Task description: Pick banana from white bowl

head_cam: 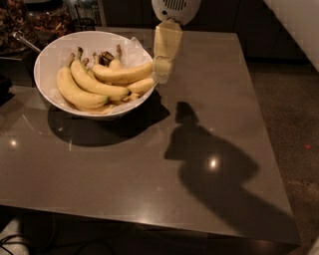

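Bananas fill the white bowl, lined with crumpled paper, near the far left corner of the bench. The banana lies on top, across the pile, with its dark stem toward the bowl's middle and its tip at the right rim. Two fatter, strongly curved bananas crowd under it on the left, and a stubby banana sits beneath its right end. The hand points straight down from the far edge, just outside the right rim and near the banana's tip. It is open. It is pale and blocky under a rounded white housing. The bench is dark, smooth and glossy and carries the arm's shadow.
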Motion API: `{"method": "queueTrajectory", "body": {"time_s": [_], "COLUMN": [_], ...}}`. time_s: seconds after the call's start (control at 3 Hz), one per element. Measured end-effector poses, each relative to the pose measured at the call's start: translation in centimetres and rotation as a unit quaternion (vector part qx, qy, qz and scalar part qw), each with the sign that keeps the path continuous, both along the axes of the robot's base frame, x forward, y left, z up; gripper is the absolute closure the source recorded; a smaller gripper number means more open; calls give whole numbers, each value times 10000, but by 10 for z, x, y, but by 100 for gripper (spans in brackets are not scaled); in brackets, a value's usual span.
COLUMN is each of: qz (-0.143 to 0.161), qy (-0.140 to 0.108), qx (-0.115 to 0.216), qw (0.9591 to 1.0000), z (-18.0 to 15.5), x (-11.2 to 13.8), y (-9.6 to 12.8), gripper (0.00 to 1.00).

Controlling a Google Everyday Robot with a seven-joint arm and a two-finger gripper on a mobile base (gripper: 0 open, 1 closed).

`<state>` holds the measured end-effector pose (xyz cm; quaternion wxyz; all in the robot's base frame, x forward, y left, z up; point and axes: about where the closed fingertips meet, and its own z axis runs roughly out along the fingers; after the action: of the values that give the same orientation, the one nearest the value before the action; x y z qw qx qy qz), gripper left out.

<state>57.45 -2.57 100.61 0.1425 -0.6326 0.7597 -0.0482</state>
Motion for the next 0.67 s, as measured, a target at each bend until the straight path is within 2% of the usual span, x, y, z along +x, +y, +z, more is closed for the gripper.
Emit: {"method": "queueTrajectory", "body": {"time_s": [0.67], "qz": [333], "qy": [-70], "qx": [-230], "qw": [9992], "z": [-7], "x": [21], "y": [42], "gripper": [21]}}
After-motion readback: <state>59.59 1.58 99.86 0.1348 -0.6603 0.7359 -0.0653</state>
